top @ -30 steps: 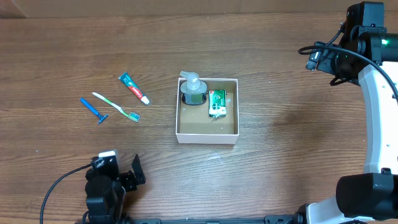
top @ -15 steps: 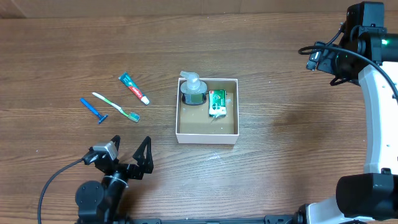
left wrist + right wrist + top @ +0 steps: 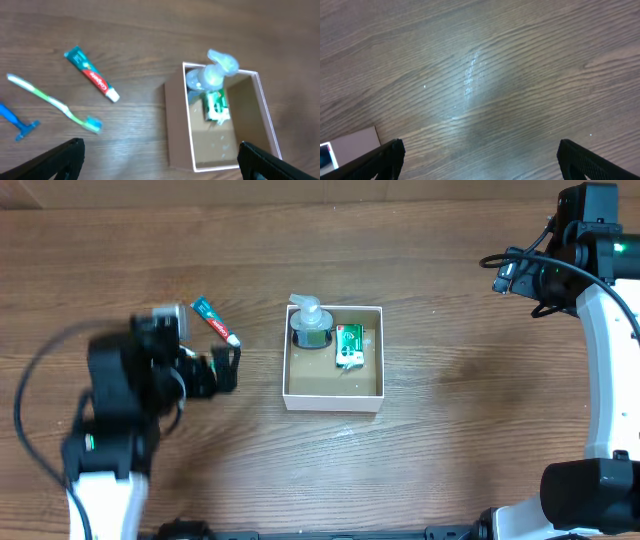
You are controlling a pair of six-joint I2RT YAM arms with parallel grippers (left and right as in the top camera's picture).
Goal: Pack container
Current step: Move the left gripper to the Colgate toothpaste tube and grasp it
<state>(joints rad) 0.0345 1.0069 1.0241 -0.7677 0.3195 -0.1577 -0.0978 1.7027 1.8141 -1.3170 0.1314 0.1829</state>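
Observation:
The container (image 3: 333,401), a square box with white walls and a brown floor, sits mid-table. It holds a green pump bottle (image 3: 310,322) and a small green box (image 3: 348,345). A toothpaste tube (image 3: 215,321) lies left of it. My left gripper (image 3: 226,367) hovers open and empty just left of the container, above the table. The left wrist view shows the container (image 3: 176,125), the bottle (image 3: 215,71), the box (image 3: 215,102), the toothpaste (image 3: 93,75), a green toothbrush (image 3: 54,103) and a blue razor (image 3: 18,125). My right gripper (image 3: 480,162) is open and empty over bare wood.
The right arm (image 3: 565,250) stays at the far right, well away from the container, whose corner (image 3: 350,145) shows in the right wrist view. The left arm hides the toothbrush and razor in the overhead view.
The left arm has swung up from the front edge to hover over the toiletries left of the container, gripper still open. The right arm has not moved.

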